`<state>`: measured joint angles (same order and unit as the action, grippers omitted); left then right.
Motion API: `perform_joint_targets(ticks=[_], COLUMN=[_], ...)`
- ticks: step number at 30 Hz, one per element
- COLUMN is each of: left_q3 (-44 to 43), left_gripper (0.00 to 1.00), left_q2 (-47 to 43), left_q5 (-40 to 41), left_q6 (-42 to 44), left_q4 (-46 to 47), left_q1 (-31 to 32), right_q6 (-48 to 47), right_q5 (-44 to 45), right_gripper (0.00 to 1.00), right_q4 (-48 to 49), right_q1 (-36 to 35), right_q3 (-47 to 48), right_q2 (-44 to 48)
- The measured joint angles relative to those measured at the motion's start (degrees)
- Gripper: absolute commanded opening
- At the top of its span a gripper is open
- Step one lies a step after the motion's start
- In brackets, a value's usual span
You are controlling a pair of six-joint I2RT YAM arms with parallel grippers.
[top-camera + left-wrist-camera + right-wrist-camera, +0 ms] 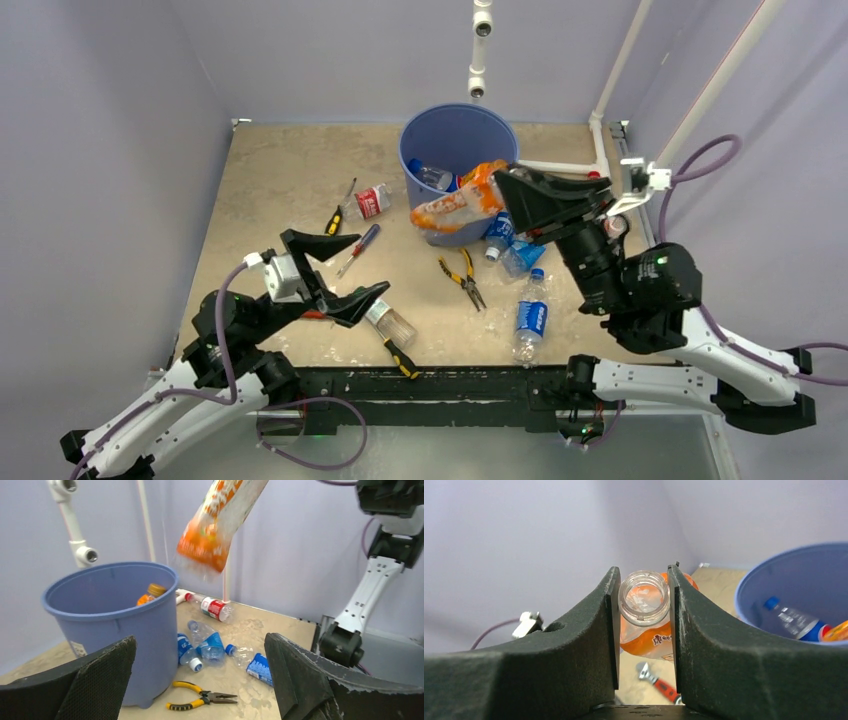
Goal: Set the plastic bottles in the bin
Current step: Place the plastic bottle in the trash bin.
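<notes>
Orange-labelled bottle (pixel 455 205): uncapped, held in the air, clamped at the neck between the fingers of the right claw (pixel 643 597). Long axis, seen from above, runs from the claw leftward and slightly nearward; the open mouth points back at the right wrist and the base points left. It is tilted, base lower. Position: above rim level at the near side of the bin (pixel 455 130); whether over the opening cannot be told. Bin: blue, upright at the far middle of the table (pixel 280 170), with a blue-capped bottle (pixel 791 621) inside. Left claw (pixel 372 264): fingers spread wide, holding nothing, above the near-left table. Pliers (pixel 462 280): flat, near the bin.
</notes>
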<state>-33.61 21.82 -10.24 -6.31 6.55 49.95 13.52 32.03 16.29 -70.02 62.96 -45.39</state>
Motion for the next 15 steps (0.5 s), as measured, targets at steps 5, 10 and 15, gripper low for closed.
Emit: perform_joint_targets(ticks=[5,10,15], left_q3=[0.0,0.0,0.0], left_gripper=[0.99,0.99,0.99], left_q2=[0.0,1.6,1.2], left_q5=[6.0,12.7,17.7], left_q6=[-0.2,-0.2,-0.1], left_q4=[-0.5,-2.6,-3.8], left_q1=[0.0,0.0,0.0], right_q6=[-9.9,-17.3,-15.1], right_q5=[5.8,10.7,9.1], right_gripper=[0.0,0.0,0.0], right_q4=[3.1,4.1,-2.0], right_q1=[0.0,4.4,18.2], right_q3=[9.7,17.9,22.5], right_q2=[-6.5,-17.2,-27.1])
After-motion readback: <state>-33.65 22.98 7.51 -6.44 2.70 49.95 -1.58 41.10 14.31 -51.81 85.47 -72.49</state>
